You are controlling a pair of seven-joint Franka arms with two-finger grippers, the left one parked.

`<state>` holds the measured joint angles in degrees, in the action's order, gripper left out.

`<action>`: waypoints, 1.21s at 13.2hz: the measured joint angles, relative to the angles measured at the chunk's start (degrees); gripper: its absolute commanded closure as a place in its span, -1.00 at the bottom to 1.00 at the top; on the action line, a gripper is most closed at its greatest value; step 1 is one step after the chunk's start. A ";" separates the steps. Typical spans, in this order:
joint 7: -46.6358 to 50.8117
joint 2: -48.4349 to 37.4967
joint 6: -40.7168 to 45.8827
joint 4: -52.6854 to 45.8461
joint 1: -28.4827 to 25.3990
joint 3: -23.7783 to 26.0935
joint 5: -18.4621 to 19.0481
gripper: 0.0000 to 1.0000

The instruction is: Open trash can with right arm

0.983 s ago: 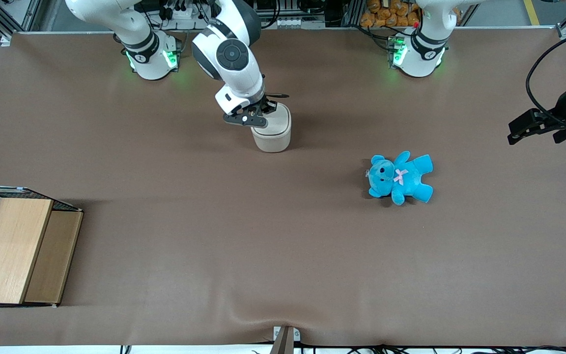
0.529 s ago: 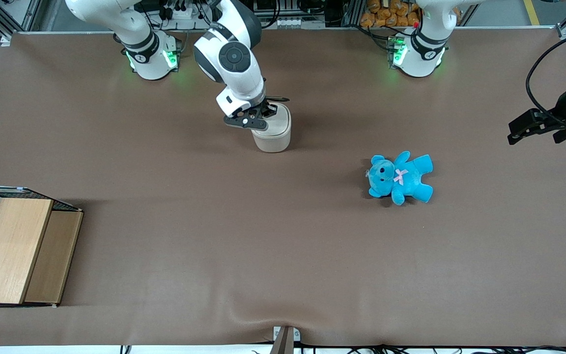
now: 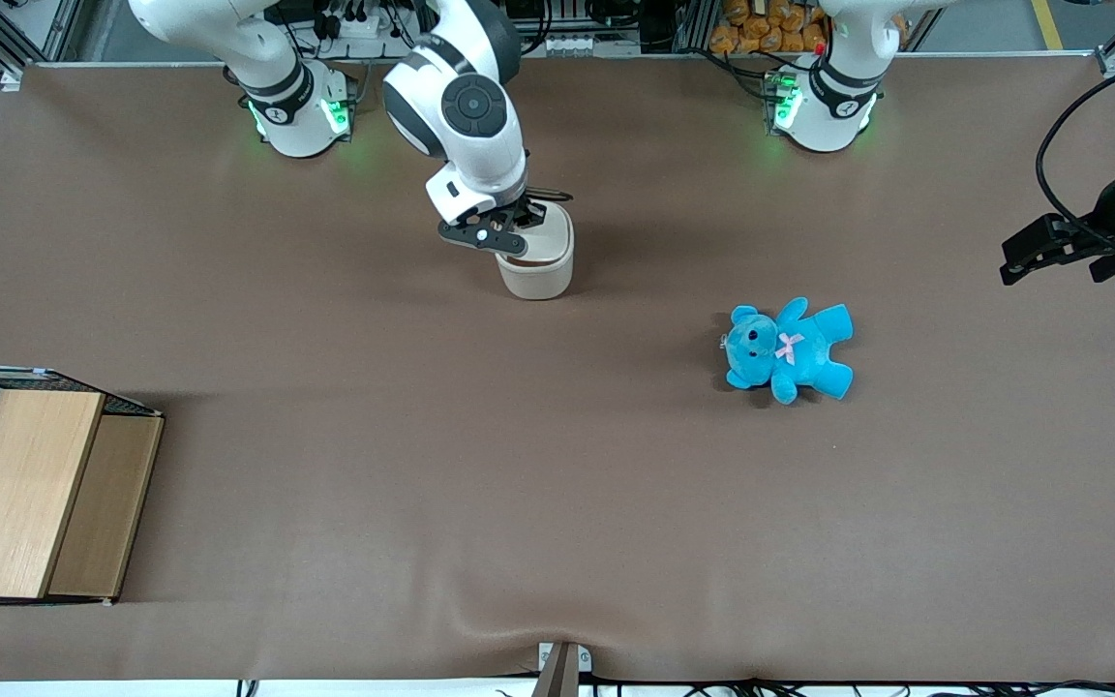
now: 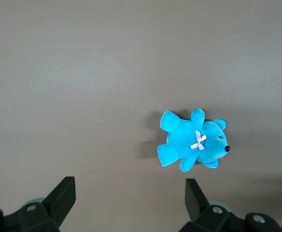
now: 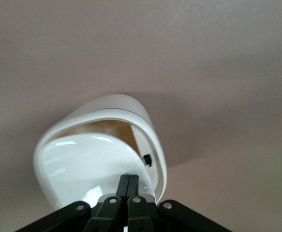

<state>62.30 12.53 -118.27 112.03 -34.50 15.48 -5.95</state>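
The right arm [image 3: 456, 106] has glossy white shells, a round dark-grey joint cap with a concentric ring pattern, and a silvery band at the wrist. Its base collar is black-banded with green indicator lights on either side, and dark cabling is bundled beside it. The end effector [image 3: 509, 225] is black, over the trash can, with angular linkage bars carrying small pale round screw heads; its two slim fingers [image 5: 123, 186] sit pressed together.
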 measured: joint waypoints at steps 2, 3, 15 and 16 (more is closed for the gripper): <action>1.54 0.01 2.10 -4.10 0.00 0.00 -2.17 0.60; 1.98 0.03 2.89 -5.51 -0.01 0.02 -2.91 -0.04; -0.79 0.11 23.15 -25.56 17.10 2.11 -4.55 -1.00; -2.42 0.11 24.90 -27.02 18.73 2.24 -4.47 -1.00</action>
<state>59.88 12.63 -93.37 85.02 -15.77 17.72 -10.43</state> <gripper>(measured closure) 0.000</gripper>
